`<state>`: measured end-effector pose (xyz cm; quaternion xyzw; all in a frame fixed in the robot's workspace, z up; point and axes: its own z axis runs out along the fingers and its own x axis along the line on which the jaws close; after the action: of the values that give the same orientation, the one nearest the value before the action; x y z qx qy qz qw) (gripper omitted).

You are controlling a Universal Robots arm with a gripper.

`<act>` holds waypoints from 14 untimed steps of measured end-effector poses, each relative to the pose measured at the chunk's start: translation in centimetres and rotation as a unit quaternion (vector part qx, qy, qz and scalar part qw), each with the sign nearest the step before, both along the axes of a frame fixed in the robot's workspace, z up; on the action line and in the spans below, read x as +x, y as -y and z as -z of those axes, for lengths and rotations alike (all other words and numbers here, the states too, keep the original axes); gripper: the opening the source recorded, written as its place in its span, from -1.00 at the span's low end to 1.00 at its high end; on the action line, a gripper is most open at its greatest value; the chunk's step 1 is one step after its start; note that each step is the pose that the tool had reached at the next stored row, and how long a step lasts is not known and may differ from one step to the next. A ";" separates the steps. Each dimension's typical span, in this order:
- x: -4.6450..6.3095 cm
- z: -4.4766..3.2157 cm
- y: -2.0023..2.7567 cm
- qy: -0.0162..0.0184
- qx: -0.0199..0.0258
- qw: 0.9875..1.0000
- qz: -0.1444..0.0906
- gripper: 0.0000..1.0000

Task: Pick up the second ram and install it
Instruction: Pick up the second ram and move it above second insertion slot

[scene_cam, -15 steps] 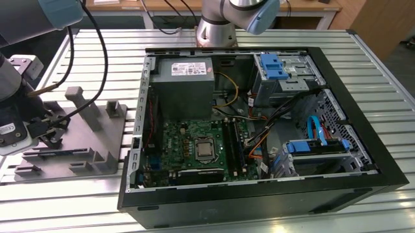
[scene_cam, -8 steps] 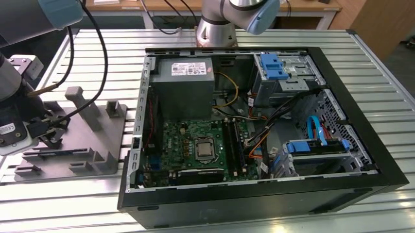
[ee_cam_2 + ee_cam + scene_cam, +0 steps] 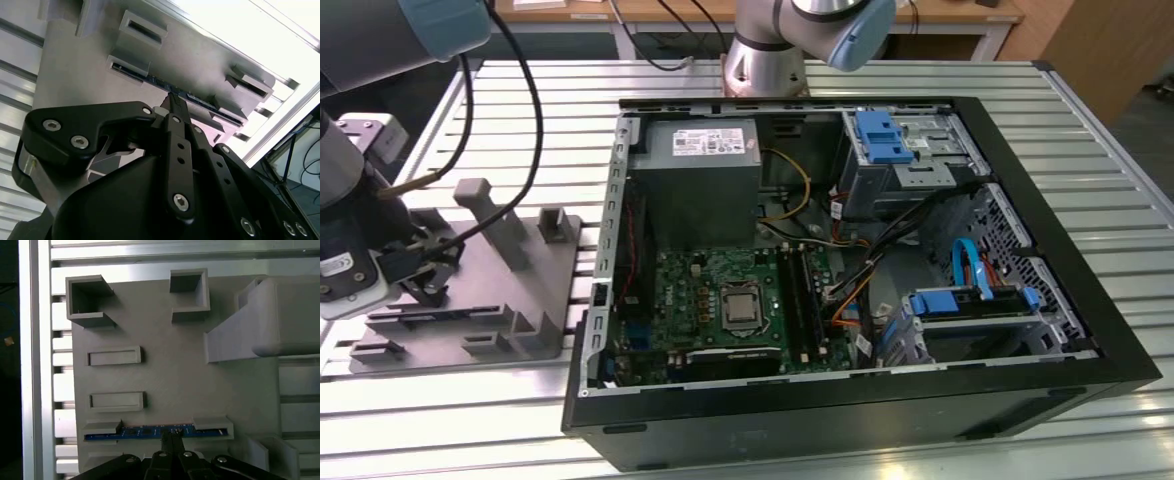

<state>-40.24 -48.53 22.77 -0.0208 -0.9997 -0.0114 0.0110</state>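
**Item:** memory stick (image 3: pixel 150 431), dark blue, long and flat.

**Location:** held on edge between two retainers of the grey holder (image 3: pixel 165 370). The holder is laid on the slatted tabletop (image 3: pixel 1094 130) at the exterior view's left, well apart from the open computer case (image 3: pixel 854 415).

**Claw** (image 3: pixel 172 440): drawn narrow and judged closed on the middle of the stick's long edge, as seen in the first wrist view.

**Done:** the stick has been reached and is judged gripped.

**Not yet done:** the stick is not lifted, both ends being seated in the holder. It is neither carried to the green board (image 3: pixel 707 300) inside the case nor pressed into a slot there.

**Progress:** judged early.
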 end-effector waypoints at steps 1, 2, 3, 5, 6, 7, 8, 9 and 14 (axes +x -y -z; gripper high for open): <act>0.0 0.00 0.00 0.000 0.000 1.000 -0.007 -0.80; 0.0 0.00 0.00 0.000 0.000 1.000 -0.014 -0.80; 0.0 0.01 0.00 0.000 0.000 1.000 -0.022 -0.80; 0.0 0.01 0.00 0.000 0.000 0.999 -0.036 -0.80; 0.0 0.00 0.00 0.000 0.000 0.999 -0.043 -0.80; 0.0 0.00 0.00 0.000 0.000 0.999 -0.049 -0.80; 0.0 0.00 0.00 0.000 0.000 0.998 -0.055 -0.80; 0.0 0.01 0.00 0.000 0.000 0.998 -0.061 -0.80; 0.0 0.01 0.00 0.000 0.000 0.996 -0.089 -0.80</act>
<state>-40.24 -48.53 22.76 0.0685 -0.9975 -0.0104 0.0119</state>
